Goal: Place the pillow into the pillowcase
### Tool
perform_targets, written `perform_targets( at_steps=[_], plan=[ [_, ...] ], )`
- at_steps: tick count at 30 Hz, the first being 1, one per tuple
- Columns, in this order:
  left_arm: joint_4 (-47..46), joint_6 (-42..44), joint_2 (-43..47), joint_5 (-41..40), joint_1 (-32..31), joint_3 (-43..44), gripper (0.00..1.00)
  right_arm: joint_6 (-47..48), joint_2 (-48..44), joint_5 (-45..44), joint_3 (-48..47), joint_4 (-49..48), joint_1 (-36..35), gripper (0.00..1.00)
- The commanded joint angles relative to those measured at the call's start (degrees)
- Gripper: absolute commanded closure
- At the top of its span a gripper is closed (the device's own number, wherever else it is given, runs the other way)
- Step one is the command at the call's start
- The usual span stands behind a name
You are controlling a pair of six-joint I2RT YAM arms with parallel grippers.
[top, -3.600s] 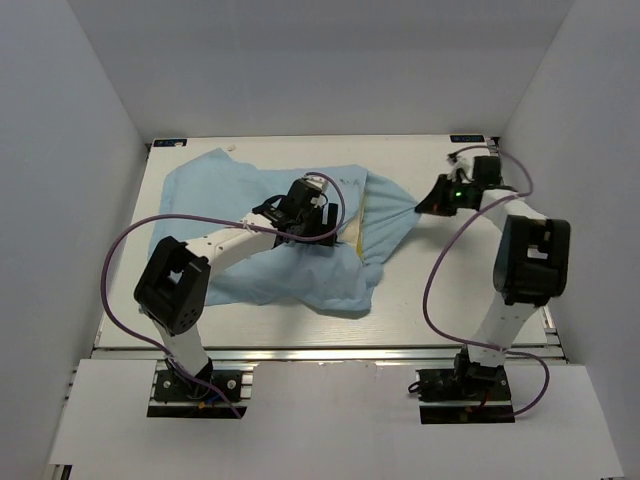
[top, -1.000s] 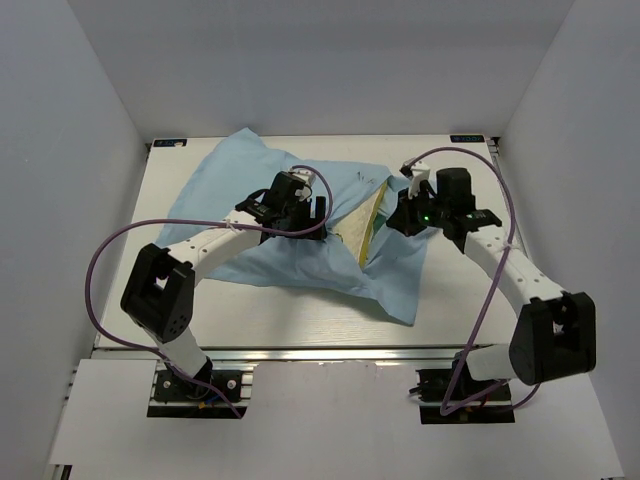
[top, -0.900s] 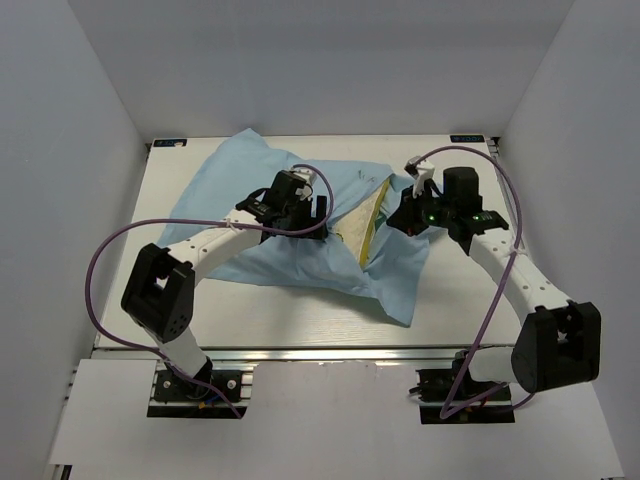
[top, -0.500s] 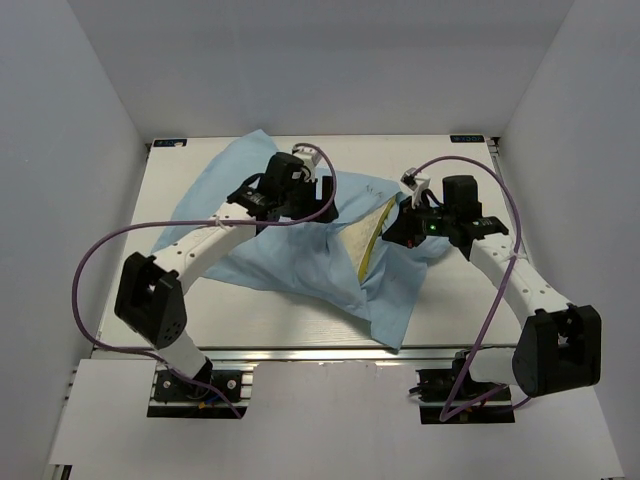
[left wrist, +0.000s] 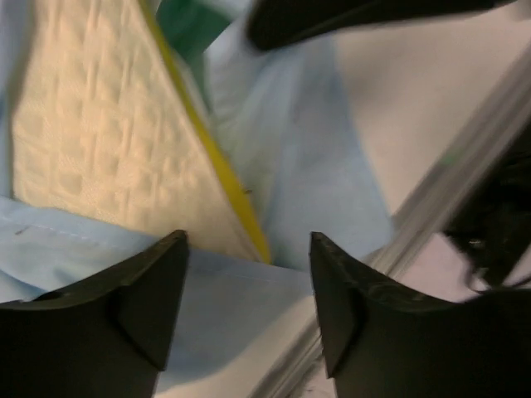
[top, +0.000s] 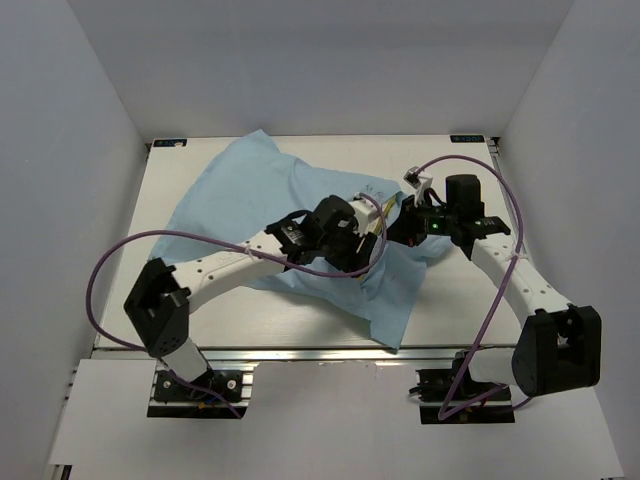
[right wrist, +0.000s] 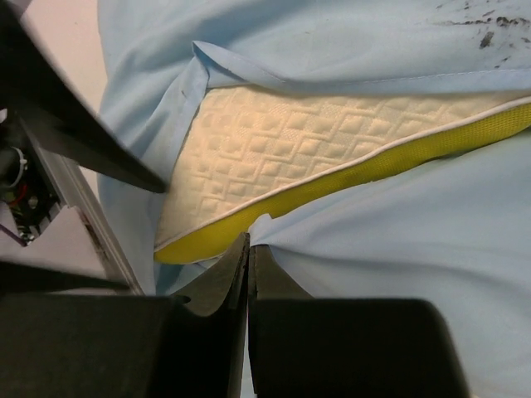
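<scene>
The light blue pillowcase (top: 255, 190) lies crumpled over the middle of the table. The cream pillow (right wrist: 315, 141) with its yellow rim sits inside the mouth, with one corner showing. My right gripper (right wrist: 249, 239) is shut on the mouth's hem, just under the yellow rim. In the top view it (top: 405, 222) sits at the cloth's right side. My left gripper (left wrist: 246, 240) is open above the pillow (left wrist: 91, 141) corner and a blue hem. From above, it (top: 350, 240) is right beside the right gripper. Green lining (left wrist: 187, 21) peeks out past the rim.
A loose flap of the pillowcase (top: 385, 310) trails toward the near table edge. The table's metal rail (left wrist: 448, 166) runs close to the right of my left fingers. Purple cables (top: 120, 265) loop off both arms. White walls enclose the table.
My left arm has swung from the back of the pillowcase rightward to the mouth, beside the right gripper, and its jaws have narrowed a little. The right gripper has kept its hold.
</scene>
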State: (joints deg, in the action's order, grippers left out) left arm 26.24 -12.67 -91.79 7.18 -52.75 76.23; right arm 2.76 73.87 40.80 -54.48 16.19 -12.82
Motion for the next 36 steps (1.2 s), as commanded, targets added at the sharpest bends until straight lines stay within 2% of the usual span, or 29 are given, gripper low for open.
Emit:
perform_targets(
  at_steps=[1, 2, 4, 6, 9, 15, 24, 27, 28, 29, 31, 32, 36],
  plan=[
    [0.92, 0.89, -2.77, -6.81, 0.72, -2.48, 0.32, -1.45, -2.32, 6.04, -1.68, -2.04, 1.39, 1.00],
    [1.09, 0.02, -3.48, -11.70, 0.72, -2.83, 0.35, -1.62, -3.02, 7.96, -2.12, -1.60, 2.09, 1.00],
    [1.09, -0.43, -5.32, -15.69, 0.89, -3.19, 0.44, -1.62, -3.90, 10.08, -2.47, -0.90, 3.06, 1.00],
    [0.57, -1.22, -6.29, -18.51, 1.68, -3.10, 0.47, -1.97, -5.31, 13.42, -2.65, -0.63, 4.64, 1.00],
    [-0.66, -2.36, -8.31, -18.87, 3.70, -2.58, 0.47, -2.33, -6.80, 18.17, -2.65, -0.45, 6.75, 1.00],
    [1.71, -4.29, -18.68, -22.11, 4.67, 3.74, 0.47, -7.06, -8.82, 26.34, -3.97, -1.68, 7.63, 1.00],
    [0.65, -11.50, -27.38, -14.83, 9.51, 12.01, 0.43, -5.49, -10.23, 33.47, -2.91, 0.95, 7.37, 1.00],
    [-1.18, -11.24, -27.66, -8.52, 9.51, 11.15, 0.43, -8.99, -10.85, 31.11, -2.83, -4.30, 7.37, 1.00],
    [-5.54, -10.37, -25.57, -5.02, 9.42, 9.22, 0.43, -10.57, -10.59, 29.53, -2.57, -6.67, 7.37, 1.00],
    [-8.46, -9.93, -23.81, 1.89, 9.16, 6.68, 0.43, -12.59, -10.15, 26.21, -2.30, -8.43, 7.46, 1.00],
    [-16.08, -8.61, -17.15, 8.17, 8.63, -1.75, 0.42, -13.31, -7.79, 21.11, -2.39, -11.34, 7.55, 1.00],
    [-18.22, -8.08, -14.76, 14.38, 8.20, -6.74, 0.41, -13.49, -6.90, 19.60, -2.39, -12.74, 7.55, 1.00],
    [-21.23, -5.18, -6.31, 31.90, 8.10, -12.32, 0.33, -13.75, -1.54, 14.23, -3.44, -14.95, 7.55, 1.00]
  ],
)
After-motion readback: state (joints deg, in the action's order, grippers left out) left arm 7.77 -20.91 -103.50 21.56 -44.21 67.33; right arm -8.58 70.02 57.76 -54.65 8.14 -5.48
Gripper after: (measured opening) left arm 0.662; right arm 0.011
